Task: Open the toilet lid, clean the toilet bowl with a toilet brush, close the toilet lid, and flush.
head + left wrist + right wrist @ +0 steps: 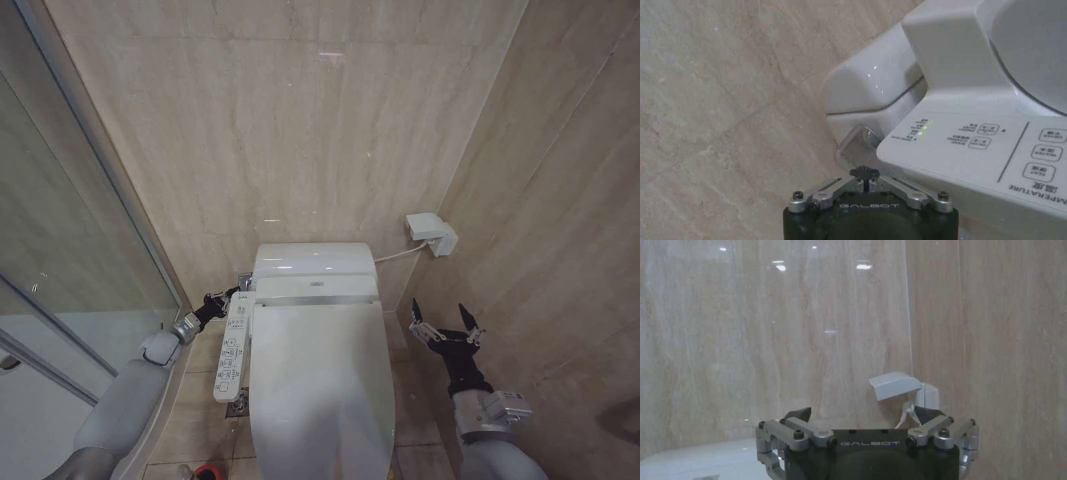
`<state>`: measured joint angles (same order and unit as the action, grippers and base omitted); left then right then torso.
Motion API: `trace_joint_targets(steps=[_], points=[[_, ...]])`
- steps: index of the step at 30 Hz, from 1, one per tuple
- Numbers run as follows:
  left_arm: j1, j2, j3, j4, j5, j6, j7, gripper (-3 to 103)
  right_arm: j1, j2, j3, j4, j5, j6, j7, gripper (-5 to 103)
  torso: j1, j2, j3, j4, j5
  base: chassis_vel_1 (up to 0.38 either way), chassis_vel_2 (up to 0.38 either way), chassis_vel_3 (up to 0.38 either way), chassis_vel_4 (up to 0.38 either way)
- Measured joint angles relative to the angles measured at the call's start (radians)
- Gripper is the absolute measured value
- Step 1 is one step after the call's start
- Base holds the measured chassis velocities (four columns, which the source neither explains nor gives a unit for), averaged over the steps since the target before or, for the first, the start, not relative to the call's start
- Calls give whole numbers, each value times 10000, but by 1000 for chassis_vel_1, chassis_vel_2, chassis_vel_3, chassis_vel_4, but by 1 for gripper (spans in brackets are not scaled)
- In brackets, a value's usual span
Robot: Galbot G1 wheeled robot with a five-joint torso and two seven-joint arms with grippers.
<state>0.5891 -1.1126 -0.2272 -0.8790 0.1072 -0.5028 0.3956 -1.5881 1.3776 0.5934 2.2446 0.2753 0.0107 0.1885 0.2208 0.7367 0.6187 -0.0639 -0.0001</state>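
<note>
The toilet lid (320, 385) lies closed and flat, so the toilet bowl is hidden beneath it. My left gripper (222, 303) is shut, its tips (865, 173) together just short of a chrome flush button (858, 144) on the toilet's side, behind the control panel (232, 350). The same panel (987, 150) has green lights lit. My right gripper (443, 325) hangs open and holds nothing, right of the toilet, apart from it. In the right wrist view this gripper (860, 415) faces the wall. The toilet brush is out of view.
A glass shower door (60, 280) runs close along the left arm. A white wall box (432, 232) with a cable sits at the corner behind the right gripper, also as a box (897, 386). A small red object (207, 472) peeks in on the floor.
</note>
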Motion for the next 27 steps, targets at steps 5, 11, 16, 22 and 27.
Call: trace_joint_targets(steps=[5, 11, 16, 22, 27], points=[[-17, 17, 11, -5, -1, 0, 11, 0, 0, 0, 0, 0, 0, 0, 0, 100, 0, 0, -1, 0, 0, 0, 0, 0, 0], [-124, 21, 45, 73, -3, -2, 38, 0, 0, 0, 0, 0, 0, 0, 0, 100, -2, 0, -1, 1, 2, 0, 0, 0, 0], [-159, -22, 55, 84, -5, -3, 48, 0, 0, 0, 0, 0, 0, 0, 0, 100, -2, 0, -1, 0, 2, 0, 0, 0, 0], [-160, -39, 57, 81, -5, -2, 57, 0, 0, 0, 0, 0, 0, 0, 0, 100, -2, 2, -1, 0, 2, 0, 0, 0, 0], [-160, -36, 55, 83, -5, 0, 75, 0, 0, 0, 0, 0, 0, 0, 0, 100, -2, 2, -1, 0, 2, 0, 0, 0, 0]])
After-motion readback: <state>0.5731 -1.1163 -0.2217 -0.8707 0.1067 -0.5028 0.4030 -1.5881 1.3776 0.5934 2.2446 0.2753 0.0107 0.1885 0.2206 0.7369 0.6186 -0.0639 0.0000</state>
